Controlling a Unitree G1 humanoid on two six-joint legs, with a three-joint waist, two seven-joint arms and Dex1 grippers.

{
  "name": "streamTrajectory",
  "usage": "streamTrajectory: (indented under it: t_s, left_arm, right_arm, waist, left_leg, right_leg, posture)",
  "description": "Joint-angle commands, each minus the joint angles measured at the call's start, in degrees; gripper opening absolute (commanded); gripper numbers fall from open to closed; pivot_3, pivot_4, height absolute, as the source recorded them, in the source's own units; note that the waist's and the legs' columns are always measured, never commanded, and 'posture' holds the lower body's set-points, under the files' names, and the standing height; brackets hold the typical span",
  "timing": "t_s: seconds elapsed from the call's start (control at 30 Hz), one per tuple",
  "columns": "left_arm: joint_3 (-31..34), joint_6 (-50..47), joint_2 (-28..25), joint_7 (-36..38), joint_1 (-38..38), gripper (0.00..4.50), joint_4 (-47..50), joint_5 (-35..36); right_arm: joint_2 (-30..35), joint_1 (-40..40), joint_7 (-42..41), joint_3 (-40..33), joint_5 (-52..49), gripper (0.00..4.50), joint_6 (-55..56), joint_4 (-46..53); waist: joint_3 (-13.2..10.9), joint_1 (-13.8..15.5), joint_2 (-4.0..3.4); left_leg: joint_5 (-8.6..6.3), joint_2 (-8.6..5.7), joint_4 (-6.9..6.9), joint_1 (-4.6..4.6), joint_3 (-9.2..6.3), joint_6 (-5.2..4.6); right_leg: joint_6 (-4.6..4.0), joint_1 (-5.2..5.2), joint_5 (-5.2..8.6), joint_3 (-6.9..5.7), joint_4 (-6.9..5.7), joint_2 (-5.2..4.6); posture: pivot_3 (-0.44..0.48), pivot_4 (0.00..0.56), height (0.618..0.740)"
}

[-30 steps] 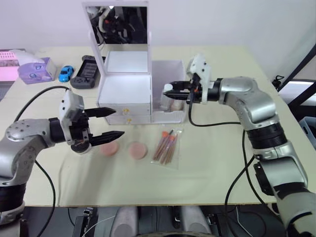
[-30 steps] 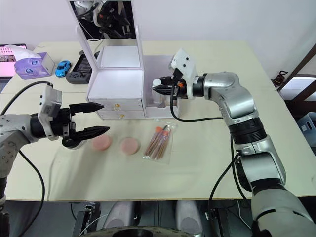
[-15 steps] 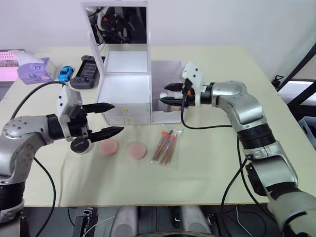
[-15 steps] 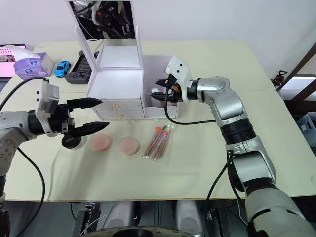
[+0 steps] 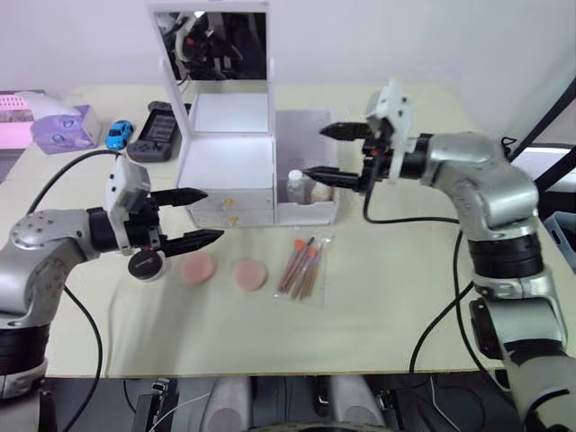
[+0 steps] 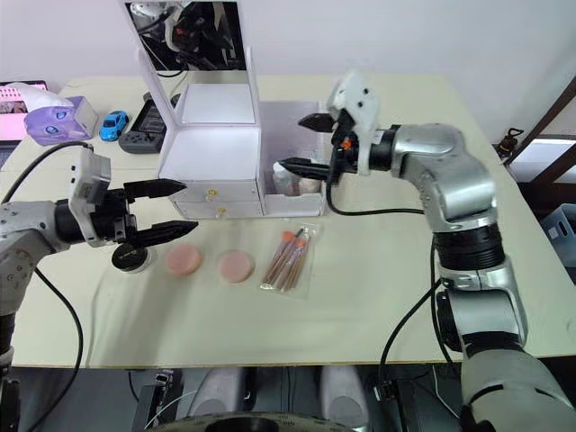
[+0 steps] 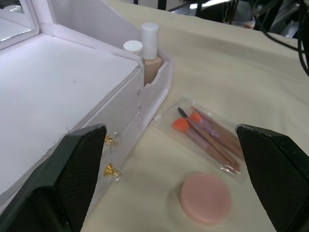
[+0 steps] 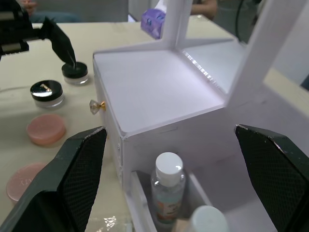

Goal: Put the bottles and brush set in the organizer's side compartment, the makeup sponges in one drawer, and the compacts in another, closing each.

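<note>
The white organizer [image 5: 225,153] stands mid-table with its mirror up and both gold-knobbed drawers [image 5: 230,209] shut. In its side compartment [image 5: 310,209] stand the two bottles: the clear one [image 8: 166,191] and the beige one [image 7: 151,55]. My right gripper [image 5: 315,151] hovers just above that compartment, open and empty. The brush set [image 5: 303,267] lies flat in front of the organizer, with two pink makeup sponges [image 5: 199,267] [image 5: 249,274] to its left. My left gripper [image 5: 212,214] is open above the left sponge, beside a black compact [image 5: 147,264]. A second compact [image 8: 75,71] lies close by.
At the table's back left are a purple-and-white box [image 5: 63,126], a blue toy car [image 5: 120,133] and a black handheld console [image 5: 157,130]. Black cables trail from both arms across the table. The table's right half is bare cloth.
My right gripper lowered the clear bottle into the side compartment, let go of it, opened and rose back. My left gripper stayed open and shifted slightly.
</note>
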State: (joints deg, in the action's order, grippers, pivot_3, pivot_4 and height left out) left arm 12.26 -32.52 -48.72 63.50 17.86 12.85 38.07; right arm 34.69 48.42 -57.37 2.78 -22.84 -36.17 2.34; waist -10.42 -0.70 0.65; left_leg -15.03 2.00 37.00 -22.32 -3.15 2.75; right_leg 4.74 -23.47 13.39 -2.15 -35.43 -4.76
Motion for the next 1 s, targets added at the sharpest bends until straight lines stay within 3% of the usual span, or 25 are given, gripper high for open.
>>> streamTrajectory:
  t_s: [0.03,0.27,0.43,0.6,0.77,1.0]
  left_arm:
    - [3.4,3.2,-1.0,0.9,1.9,4.50,-4.4,-0.5]
    - [9.0,13.9,-6.9,5.6,2.7,4.50,-24.8,-5.9]
    - [11.2,19.4,-10.9,8.0,-0.4,4.50,-34.9,-9.5]
    - [14.6,24.1,-11.1,7.6,-3.9,4.50,-44.2,-10.8]
    - [16.5,28.0,-11.3,7.2,-4.5,4.50,-52.5,-11.7]
    - [15.1,26.9,-10.4,8.7,-3.9,4.50,-46.2,-10.2]
  right_arm:
    - [5.0,-3.9,-2.3,-6.5,-2.5,4.46,1.4,2.7]
    - [15.6,-20.0,-4.6,-18.1,-1.6,4.46,10.2,0.6]
    - [17.1,-33.5,-3.9,-27.4,-1.5,4.46,14.7,-0.7]
    - [15.4,-45.4,-2.4,-33.1,0.0,4.46,20.2,-2.4]
    - [14.8,-49.9,-1.4,-34.4,0.0,4.46,23.4,-4.3]
    - [16.2,-48.7,-2.2,-33.3,-2.7,4.46,20.6,-3.1]
  waist:
    - [0.0,0.1,0.01]
    - [0.0,-0.2,0.01]
    - [0.0,-0.2,0.01]
    - [0.0,0.1,0.01]
    - [0.0,0.0,0.04]
    - [0.0,0.1,0.03]
  left_leg:
    - [0.00,0.00,0.00,0.01,-0.01,0.00]
    - [0.00,-0.01,-0.03,0.00,0.11,-0.01]
    - [-0.01,0.03,-0.09,0.08,0.12,-0.01]
    - [-0.01,0.02,-0.04,0.08,0.24,-0.01]
    - [-0.01,0.05,-0.02,0.15,0.28,0.00]
    - [-0.01,0.09,-0.02,0.25,0.32,0.01]
  right_leg:
    - [0.00,0.02,0.00,0.00,0.00,0.00]
    - [0.00,0.00,0.01,0.11,0.10,0.00]
    - [-0.01,0.00,0.02,0.15,0.06,0.04]
    - [-0.02,0.01,0.03,0.26,0.07,0.01]
    - [0.11,0.02,0.10,0.29,0.07,0.01]
    - [0.03,0.04,0.05,0.30,0.03,0.02]
  posture:
    - [0.000,0.150,0.739]
    - [0.000,0.150,0.739]
    - [0.000,0.150,0.739]
    - [0.000,0.150,0.739]
    - [0.000,0.150,0.739]
    - [0.000,0.150,0.739]
